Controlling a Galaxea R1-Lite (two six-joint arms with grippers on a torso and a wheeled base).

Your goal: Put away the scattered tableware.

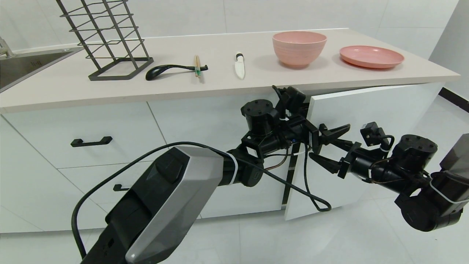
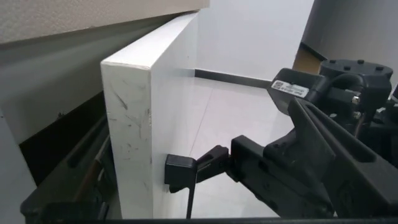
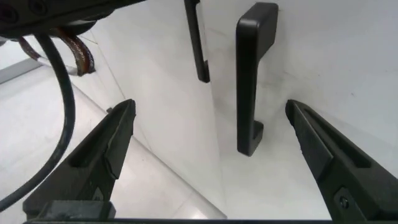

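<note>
Closest in, the left arm runs up to the cabinet door [image 1: 366,121] below the tabletop [image 1: 55,84], and the left hand [image 1: 306,132] sits right at the free edge of that door, which stands ajar; the hand is open. Just beside it, the right hand [image 1: 329,147] is spread wide, its fingers either side of the black door handle [image 3: 252,81] and not touching it. Up top, the tableware lies untouched. A black spoon [image 1: 172,69], chopsticks [image 1: 198,66] and a white knife [image 1: 239,66] sit mid-tabletop. The pink bowl [image 1: 299,47] and pink plate [image 1: 371,56] are toward the right end. A wire rack [image 1: 106,40] stands near the sink [image 1: 25,66] at the left end.
</note>
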